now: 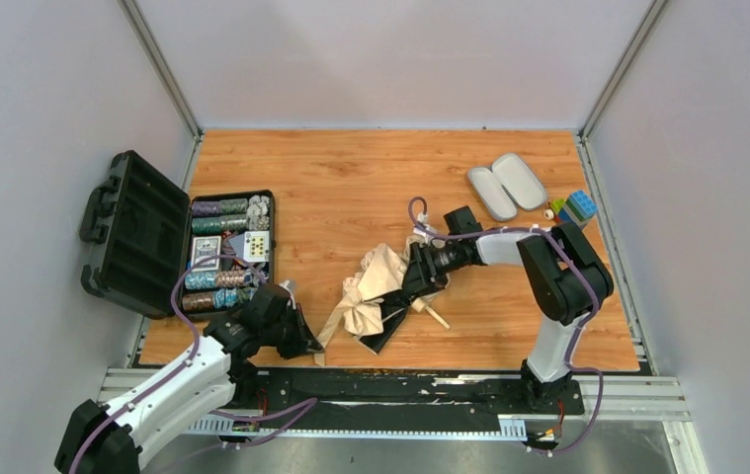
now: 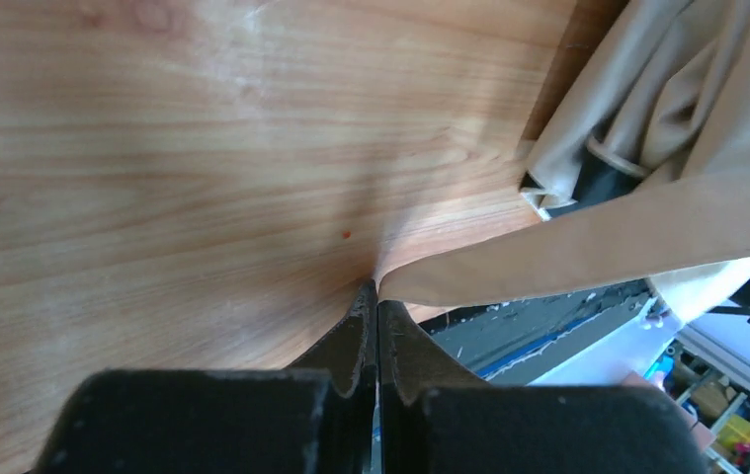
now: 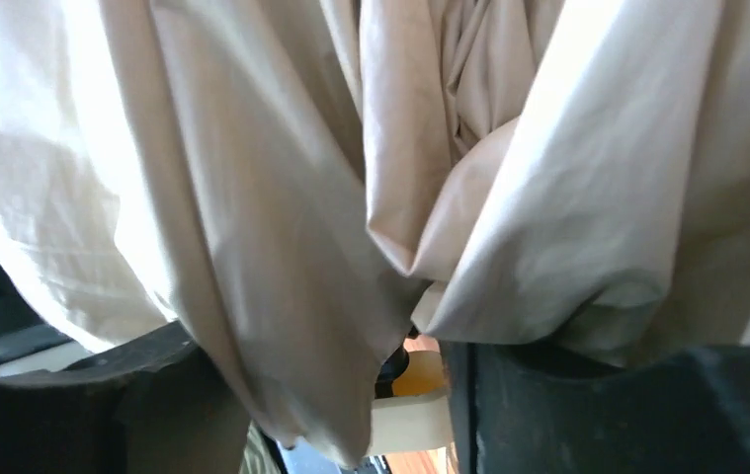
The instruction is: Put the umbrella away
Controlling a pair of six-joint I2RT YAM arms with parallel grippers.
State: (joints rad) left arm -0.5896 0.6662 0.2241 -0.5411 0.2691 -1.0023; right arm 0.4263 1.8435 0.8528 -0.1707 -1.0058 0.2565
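The umbrella (image 1: 369, 291) lies crumpled near the table's front middle. It is beige fabric with a black part underneath, and a pale handle (image 1: 437, 316) sticks out to the right. My right gripper (image 1: 413, 284) is open around its bundle. In the right wrist view the fabric (image 3: 282, 178) drapes over both fingers (image 3: 588, 405), with the pale handle (image 3: 412, 420) between them. My left gripper (image 1: 308, 341) sits at the front edge, left of the umbrella. In the left wrist view it (image 2: 377, 289) is shut, pinching the tip of the beige strap tab (image 2: 588, 247).
An open black case (image 1: 133, 232) with poker chips and cards (image 1: 227, 252) stands at the left. An open lilac-grey oval hard case (image 1: 506, 185) and coloured toy blocks (image 1: 576, 207) lie at the back right. The table's front edge (image 1: 400, 370) is just below the umbrella.
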